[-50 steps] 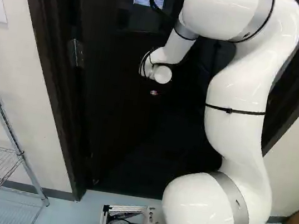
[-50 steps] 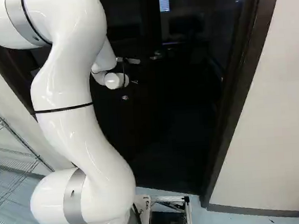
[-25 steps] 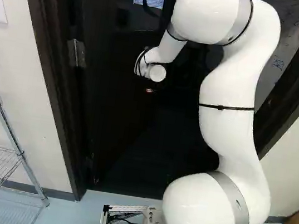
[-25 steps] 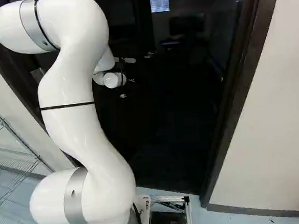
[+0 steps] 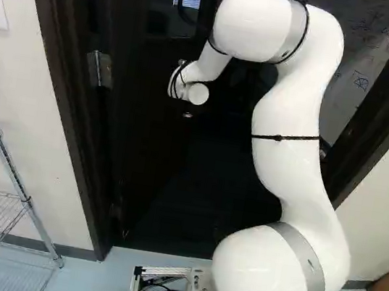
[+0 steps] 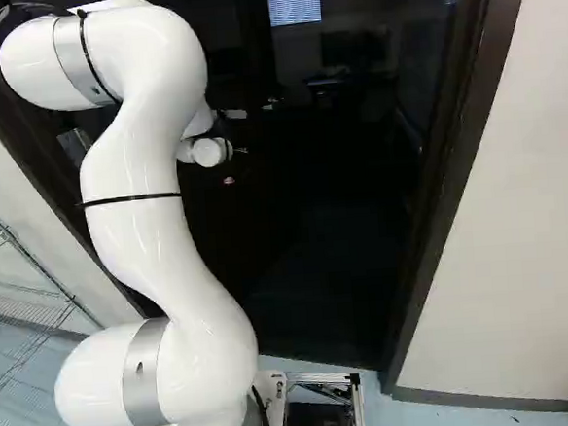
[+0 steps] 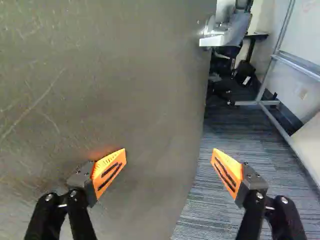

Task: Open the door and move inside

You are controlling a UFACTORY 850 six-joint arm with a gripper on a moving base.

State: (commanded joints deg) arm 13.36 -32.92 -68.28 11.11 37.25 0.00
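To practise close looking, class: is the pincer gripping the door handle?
No, the pincer stands open, and the door handle is ahead of it.

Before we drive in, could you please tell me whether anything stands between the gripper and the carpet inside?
Partly: the door, standing ajar, is ahead of one side of the gripper; past the door's edge, nothing visible stands between the gripper and the carpet.

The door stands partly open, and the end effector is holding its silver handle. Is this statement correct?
Not entirely: the end effector is not holding the silver handle. The wrist view shows its two fingers spread wide apart, with the handle ahead of them and touched by neither. The door does stand partly open.
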